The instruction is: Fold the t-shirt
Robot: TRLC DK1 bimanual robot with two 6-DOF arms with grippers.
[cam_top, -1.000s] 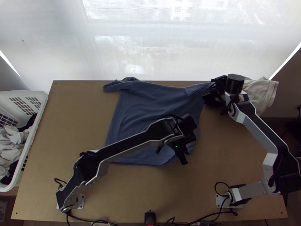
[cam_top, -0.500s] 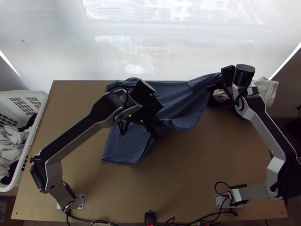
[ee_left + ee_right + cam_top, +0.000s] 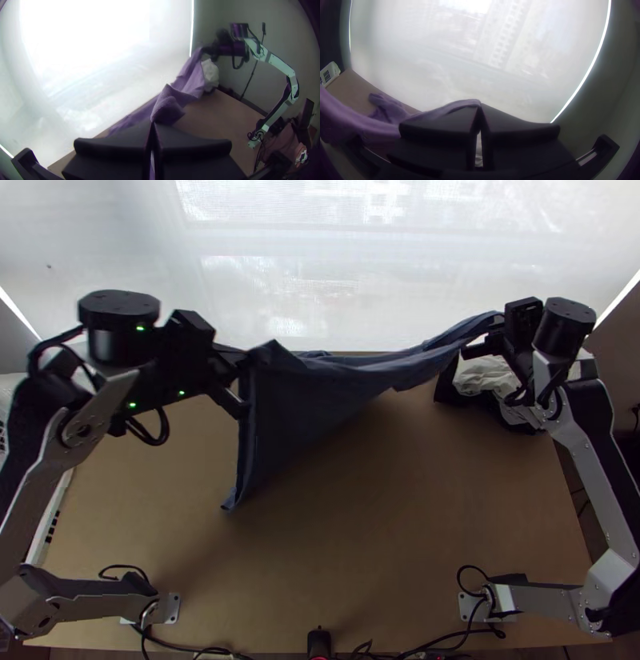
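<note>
A: What's different from a moment ago?

B: The left gripper [image 3: 238,370] has swung off the middle of the shirt, out toward its own side and farther up the top view. The blue T-shirt [image 3: 300,400] has come with it: the body that lay on the table [image 3: 384,516] is now drawn up between the arms. The right gripper [image 3: 490,332] has shifted a little outward and toward the far side.

A: How does the cloth sit?

B: A slack, gathered band runs between the grippers along the far edge. From the left end a flap drops to a narrow tip. I can't tell whether that tip touches the wood.

A: And room to move?

B: Brown wood shows from the shirt back to the arm bases. The blind [image 3: 320,268] rises beyond the far edge, a pale cloth [image 3: 488,376] sits just beside the right gripper, and the white basket [image 3: 50,528] is at the left edge, partly behind the left arm.

A: The jaws?

B: Left, pressed together with shirt pinched at the tips; which part, I can't tell. Right, also closed, on a narrow gathered end of the shirt.
</note>
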